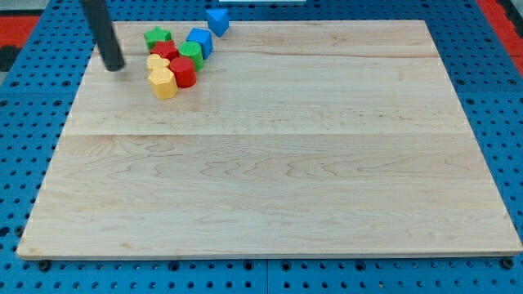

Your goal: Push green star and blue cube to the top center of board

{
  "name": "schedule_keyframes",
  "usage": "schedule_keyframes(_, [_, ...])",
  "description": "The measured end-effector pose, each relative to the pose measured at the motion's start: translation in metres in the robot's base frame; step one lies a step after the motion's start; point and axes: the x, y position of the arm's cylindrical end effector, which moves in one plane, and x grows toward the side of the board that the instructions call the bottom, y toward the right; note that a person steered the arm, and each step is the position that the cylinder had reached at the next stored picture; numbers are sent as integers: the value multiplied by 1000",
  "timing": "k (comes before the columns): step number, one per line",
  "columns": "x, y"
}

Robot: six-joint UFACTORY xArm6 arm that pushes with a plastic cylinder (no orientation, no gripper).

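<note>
Yellow block (163, 83) fronts the cluster; green star (158, 37) and blue cube (199, 41) sit behind it, upper left, task undone. No fingers exist; the tip (114, 67) stands left of the yellow block, apart.

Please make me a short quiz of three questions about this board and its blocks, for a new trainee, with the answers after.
1. True or false: my tip touches the green star.
2. Which block lies nearest the view's top? A) red block B) blue block at the board's top edge C) yellow block
3. Fill in: the blocks cluster in the view's top ____ part of the board.

Key:
1. False; it stands apart, to the view's left of the star.
2. B, the blue block; the blue cube sits lower, in the cluster, above the yellow block.
3. left.
</note>
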Motion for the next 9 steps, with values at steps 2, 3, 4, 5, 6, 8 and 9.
schedule_keyframes(2, [-48,65])
schedule_keyframes(3, [-63,92])
schedule_keyframes(4, [-59,120])
schedule_keyframes(5, [-42,153])
schedule_keyframes(6, [-27,209])
schedule_keyframes(8, [13,209])
schedule_keyframes(9, [104,221])
